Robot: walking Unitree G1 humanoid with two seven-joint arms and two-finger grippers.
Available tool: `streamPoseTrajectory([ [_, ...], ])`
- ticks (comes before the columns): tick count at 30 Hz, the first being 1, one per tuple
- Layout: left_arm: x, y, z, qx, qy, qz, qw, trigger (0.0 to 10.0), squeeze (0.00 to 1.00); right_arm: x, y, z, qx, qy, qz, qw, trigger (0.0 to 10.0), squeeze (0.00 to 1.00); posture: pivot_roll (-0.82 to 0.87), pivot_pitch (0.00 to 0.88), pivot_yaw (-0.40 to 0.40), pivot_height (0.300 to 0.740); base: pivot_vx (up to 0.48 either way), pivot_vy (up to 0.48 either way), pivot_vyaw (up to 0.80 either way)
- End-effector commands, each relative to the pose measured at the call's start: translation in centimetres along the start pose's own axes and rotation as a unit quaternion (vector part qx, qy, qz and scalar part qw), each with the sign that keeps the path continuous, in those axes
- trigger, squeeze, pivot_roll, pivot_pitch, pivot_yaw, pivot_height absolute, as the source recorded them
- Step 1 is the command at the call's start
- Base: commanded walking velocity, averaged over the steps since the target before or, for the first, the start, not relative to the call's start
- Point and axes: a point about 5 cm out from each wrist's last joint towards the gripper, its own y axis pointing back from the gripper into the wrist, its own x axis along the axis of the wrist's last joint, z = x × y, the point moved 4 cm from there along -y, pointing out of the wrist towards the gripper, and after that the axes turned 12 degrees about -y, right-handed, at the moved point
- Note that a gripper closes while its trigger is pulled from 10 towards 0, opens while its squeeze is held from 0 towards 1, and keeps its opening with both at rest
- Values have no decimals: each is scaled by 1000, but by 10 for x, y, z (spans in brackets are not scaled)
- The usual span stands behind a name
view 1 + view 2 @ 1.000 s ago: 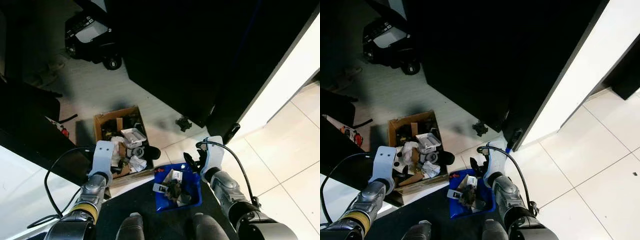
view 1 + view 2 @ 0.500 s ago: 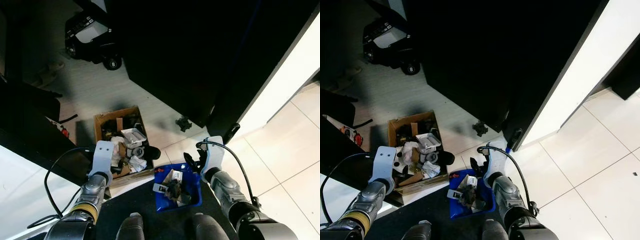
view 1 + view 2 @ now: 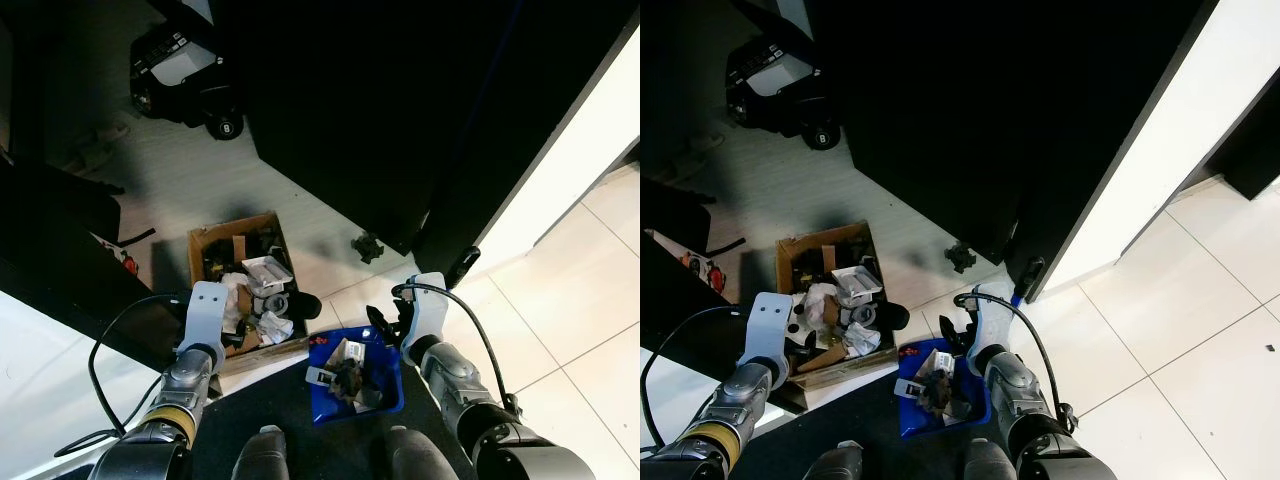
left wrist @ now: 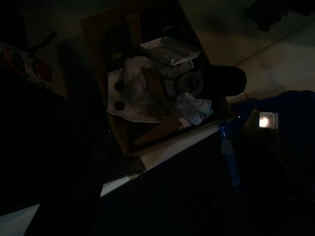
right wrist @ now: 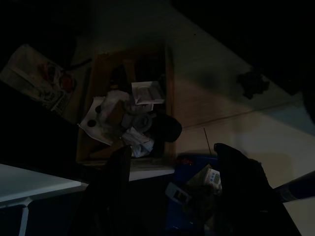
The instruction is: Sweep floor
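A blue dustpan [image 3: 388,392] loaded with scraps of litter stands on the floor just ahead of my feet. My right gripper [image 3: 386,326] hangs open above its far right corner; in the right wrist view the two black fingers [image 5: 242,177] stand on either side of the pan [image 5: 193,162]. To the pan's left sits a brown cardboard box [image 3: 203,240], full of paper, wrappers and a dark round object. My left gripper [image 3: 232,338] hangs by the box's near left side, and its wrist view is very dark, looking onto the box [image 4: 93,34].
A black cabinet [image 3: 400,110] stands ahead, with a small dark clump of debris [image 3: 367,246] on the floor at its foot. A black toy car [image 3: 185,75] is parked at the far left. A white wall runs to the right, with pale tiles [image 3: 580,310] beside it.
The dustpan has stayed still along with my right gripper. The left arm has hardly moved.
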Motion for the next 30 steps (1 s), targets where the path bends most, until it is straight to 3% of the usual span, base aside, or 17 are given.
streamPoseTrajectory([
  [1,-11,3,3,-3,1,-20,1000,10000,0,-6,3,3,-7,-9,-6,1000,10000,0,-99,106,7,740,0,0,0],
  [30,-7,1,3,-2,1,-19,1000,10000,0,-2,1,4,-10,-9,-4,1000,10000,0,-97,108,8,740,0,0,0],
])
